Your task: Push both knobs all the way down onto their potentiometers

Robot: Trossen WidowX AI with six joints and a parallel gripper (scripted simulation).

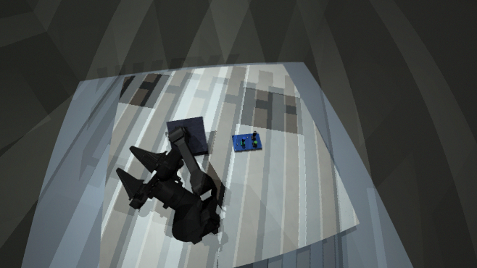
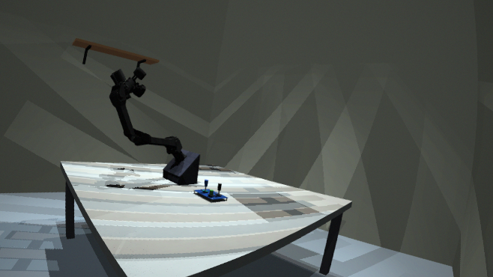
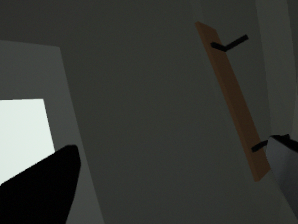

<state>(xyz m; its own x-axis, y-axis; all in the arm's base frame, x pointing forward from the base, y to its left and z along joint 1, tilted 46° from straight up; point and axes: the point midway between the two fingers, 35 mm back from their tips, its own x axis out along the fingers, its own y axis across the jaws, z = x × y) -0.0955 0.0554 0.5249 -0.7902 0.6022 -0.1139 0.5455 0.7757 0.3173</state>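
The blue circuit board (image 1: 249, 148) (image 2: 200, 193) stands on the table (image 1: 275, 187) (image 2: 168, 238). A blue knob (image 1: 243, 139) (image 2: 206, 183) and a black knob (image 1: 254, 133) (image 2: 219, 186) stand high on thin shafts above the board. A green knob (image 1: 255, 143) (image 2: 211, 192) sits low on it. Whether the knobs lean is too small to tell. My gripper (image 1: 124, 158) (image 3: 174, 149) is open, with nothing between its wide-apart fingers. It is raised high above the table, far from the board, and points away from it. The wrist view does not show the board.
The arm's dark base block (image 1: 197, 132) (image 2: 189, 168) stands on the table beside the board. An orange-brown shelf plank (image 2: 116, 51) (image 3: 232, 100) with black brackets is on the wall, behind the raised gripper in the exterior view.
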